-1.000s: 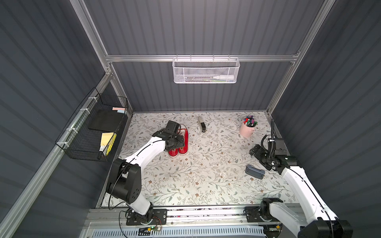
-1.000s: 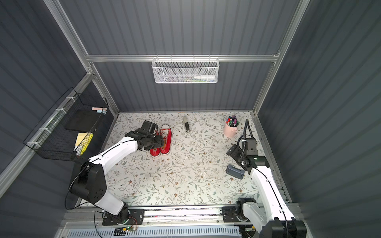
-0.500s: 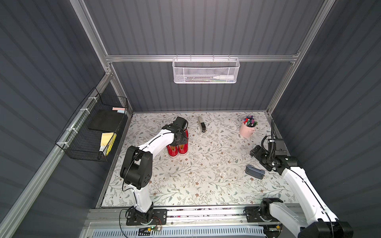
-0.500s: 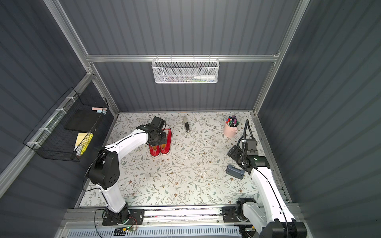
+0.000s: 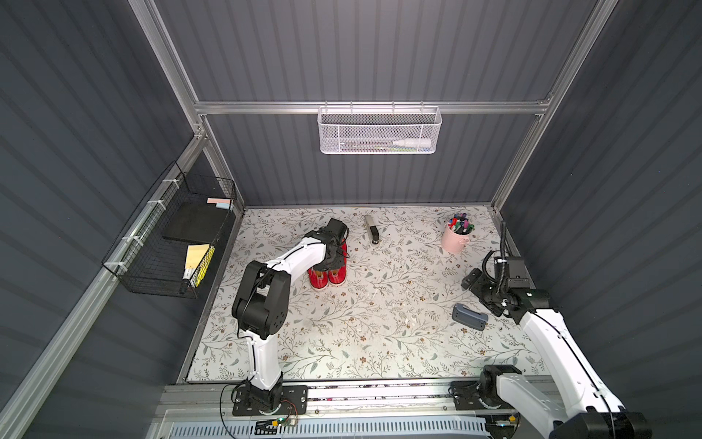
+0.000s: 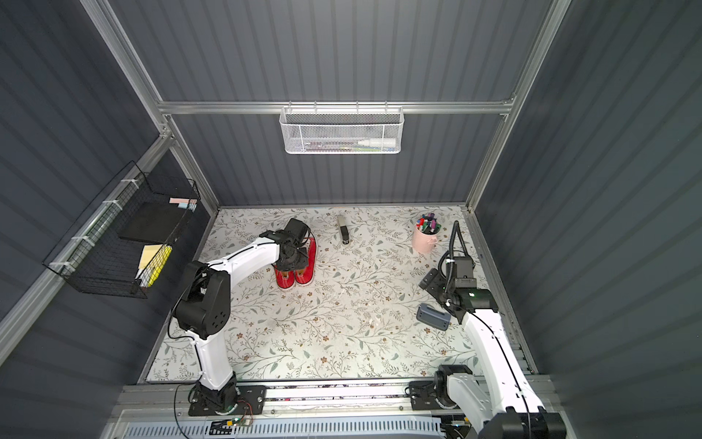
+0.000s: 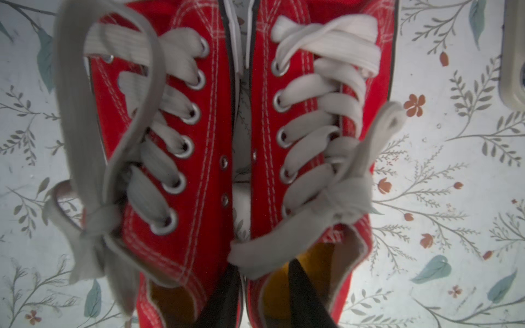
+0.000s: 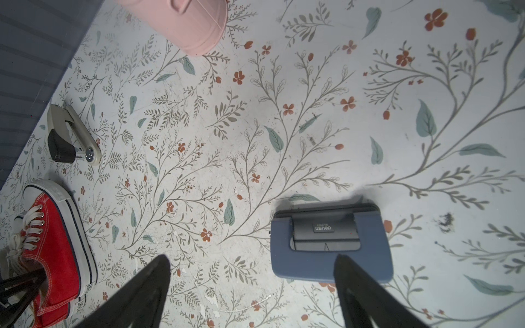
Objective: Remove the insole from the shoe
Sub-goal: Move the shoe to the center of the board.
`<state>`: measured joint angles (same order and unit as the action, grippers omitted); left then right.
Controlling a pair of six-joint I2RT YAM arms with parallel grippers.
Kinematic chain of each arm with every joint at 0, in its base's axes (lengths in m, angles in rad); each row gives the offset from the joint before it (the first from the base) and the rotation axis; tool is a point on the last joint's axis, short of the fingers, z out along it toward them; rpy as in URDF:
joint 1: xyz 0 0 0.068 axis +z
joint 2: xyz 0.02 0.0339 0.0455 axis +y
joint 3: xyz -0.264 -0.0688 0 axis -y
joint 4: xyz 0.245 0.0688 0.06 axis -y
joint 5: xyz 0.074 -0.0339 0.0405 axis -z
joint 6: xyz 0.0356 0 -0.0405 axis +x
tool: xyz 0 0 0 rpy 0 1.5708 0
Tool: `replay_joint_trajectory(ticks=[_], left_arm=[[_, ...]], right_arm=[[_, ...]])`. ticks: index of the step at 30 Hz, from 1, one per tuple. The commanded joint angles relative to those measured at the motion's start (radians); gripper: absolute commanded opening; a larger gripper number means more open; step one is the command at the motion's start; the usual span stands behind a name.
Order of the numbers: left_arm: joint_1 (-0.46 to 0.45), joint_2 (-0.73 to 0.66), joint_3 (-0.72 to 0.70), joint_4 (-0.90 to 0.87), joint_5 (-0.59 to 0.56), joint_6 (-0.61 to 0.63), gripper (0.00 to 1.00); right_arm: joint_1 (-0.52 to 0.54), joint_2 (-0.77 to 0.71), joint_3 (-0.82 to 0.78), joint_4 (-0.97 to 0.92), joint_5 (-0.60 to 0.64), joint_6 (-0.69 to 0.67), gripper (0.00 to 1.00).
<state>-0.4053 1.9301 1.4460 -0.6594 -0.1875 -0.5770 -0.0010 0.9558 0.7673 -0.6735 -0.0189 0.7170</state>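
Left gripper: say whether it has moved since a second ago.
Yes. The left gripper has shifted toward the stapler and now hangs over the middle and toe part of the shoes.

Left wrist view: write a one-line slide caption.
Laced red sneakers side by side, with one of the left fingers inside a shoe opening over its yellow insole.

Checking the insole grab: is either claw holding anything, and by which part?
For the left claw, cannot tell: its fingers straddle a red shoe's collar, one inside over the yellow insole. The right claw is open, holding nothing.
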Motion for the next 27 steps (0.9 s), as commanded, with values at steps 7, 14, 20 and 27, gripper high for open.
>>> replay_joint_trajectory(ticks=[7,14,20,27], left_arm=[[-0.005,0.057,0.028,-0.026,0.017,-0.001,0.12],[-0.031,-0.003,-0.056,0.024,0.092,0.033,0.02],[-0.155,-0.091,-0.148,0.059,0.074,-0.012,0.02],[-0.345,-0.12,-0.237,0.124,0.06,-0.117,0.02]], right_arm=[[0.003,0.009,0.035,-0.015,0.022,-0.012,0.92],[0.004,-0.015,0.051,0.0,0.013,-0.101,0.91],[0.005,-0.035,0.055,0.047,-0.088,-0.219,0.89],[0.005,-0.02,0.076,0.051,-0.209,-0.283,0.9]])
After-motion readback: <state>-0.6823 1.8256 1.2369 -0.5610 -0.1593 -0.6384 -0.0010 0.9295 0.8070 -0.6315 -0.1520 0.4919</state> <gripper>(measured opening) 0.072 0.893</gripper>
